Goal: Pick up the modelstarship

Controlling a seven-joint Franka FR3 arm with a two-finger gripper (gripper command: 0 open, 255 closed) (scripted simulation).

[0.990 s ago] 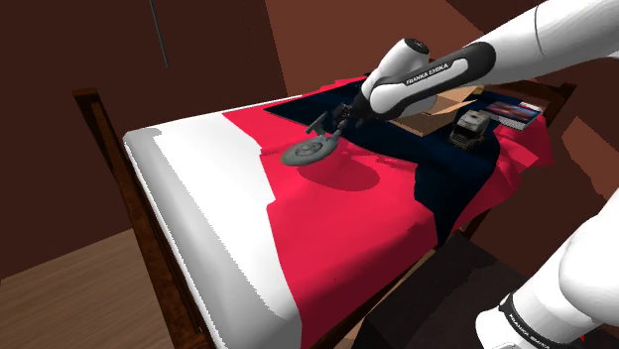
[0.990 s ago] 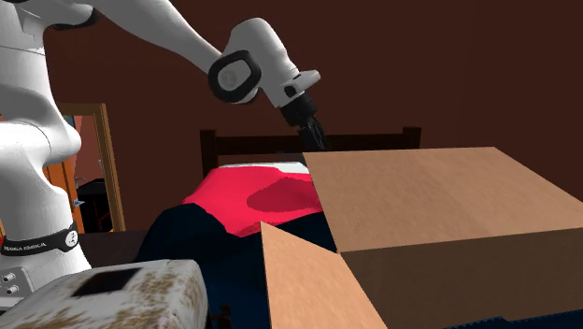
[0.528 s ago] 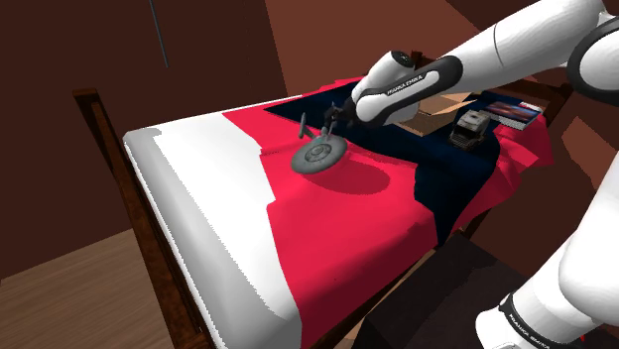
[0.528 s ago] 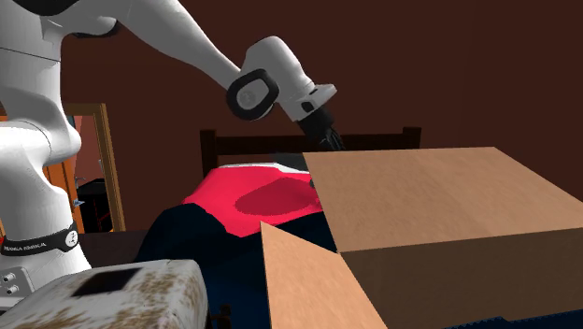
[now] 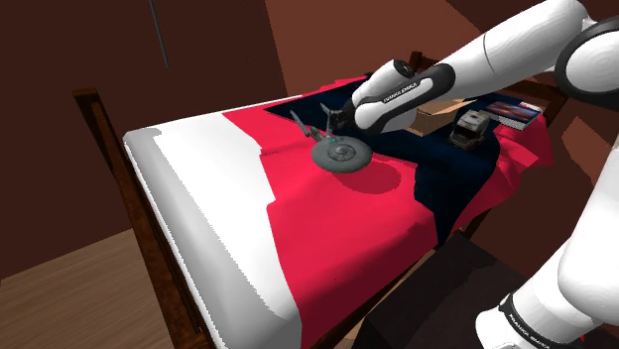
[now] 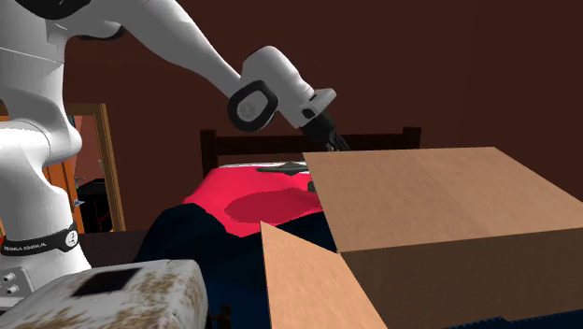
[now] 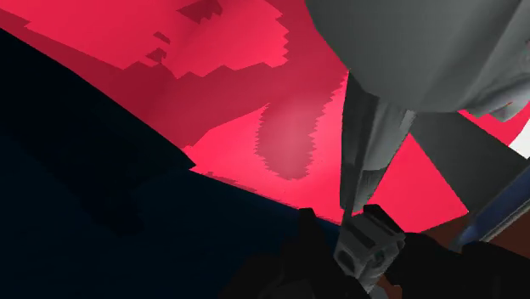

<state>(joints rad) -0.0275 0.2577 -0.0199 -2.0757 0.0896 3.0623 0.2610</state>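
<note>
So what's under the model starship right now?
Red bedspread with the shadow of the model starship, which the gripper holds above it. The patch behind the saucer is covered.

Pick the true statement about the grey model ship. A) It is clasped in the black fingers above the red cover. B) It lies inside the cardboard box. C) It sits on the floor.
A: in the wrist view the fingers clasp a grey part of the model ship, which hangs over the red cover.
</note>
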